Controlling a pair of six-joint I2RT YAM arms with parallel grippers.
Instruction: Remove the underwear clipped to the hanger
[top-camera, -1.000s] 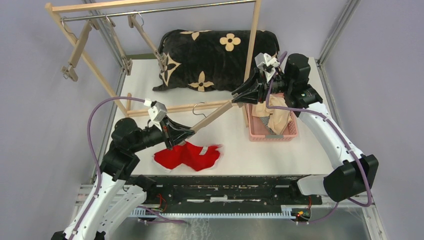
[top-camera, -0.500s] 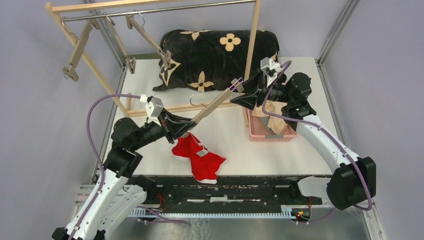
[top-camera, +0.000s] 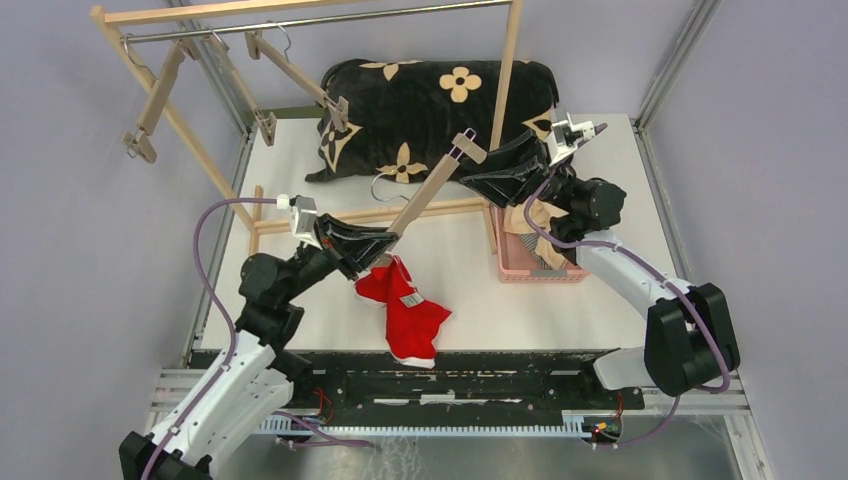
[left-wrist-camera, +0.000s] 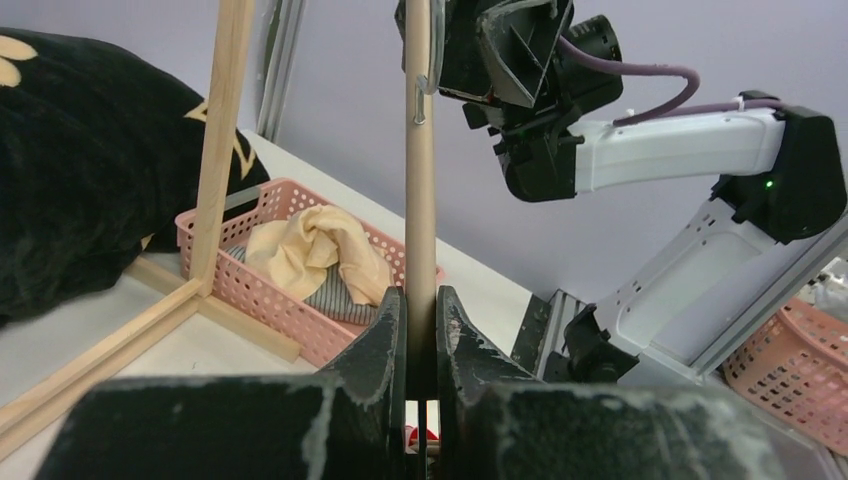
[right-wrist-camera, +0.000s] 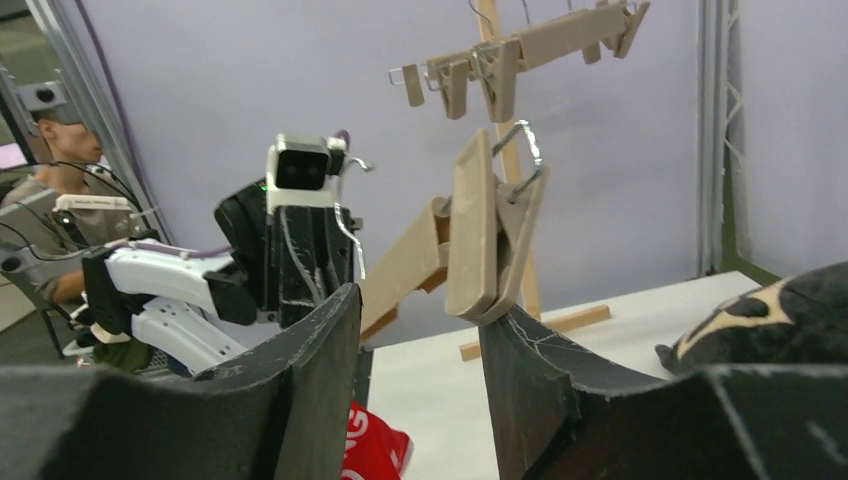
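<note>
Red underwear (top-camera: 405, 310) is dangling from the low end of a wooden hanger (top-camera: 425, 195), hanging above the white table (top-camera: 300, 180). The left gripper (left-wrist-camera: 421, 300) is clenching the hanger's bar. The right gripper (right-wrist-camera: 420, 330) is gaping near the free top clip (right-wrist-camera: 490, 225) (not squeezing it). Beige underwear (left-wrist-camera: 310, 245) and striped underwear (left-wrist-camera: 335, 295) are lying in the pink basket (left-wrist-camera: 270, 305).

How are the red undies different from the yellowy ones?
The red underwear is bright and dangles from the hanger; the beige underwear is pale and lies crumpled in the pink basket. The red underwear shows a white label; I see none on the beige underwear. Both are soft cloth.
</note>
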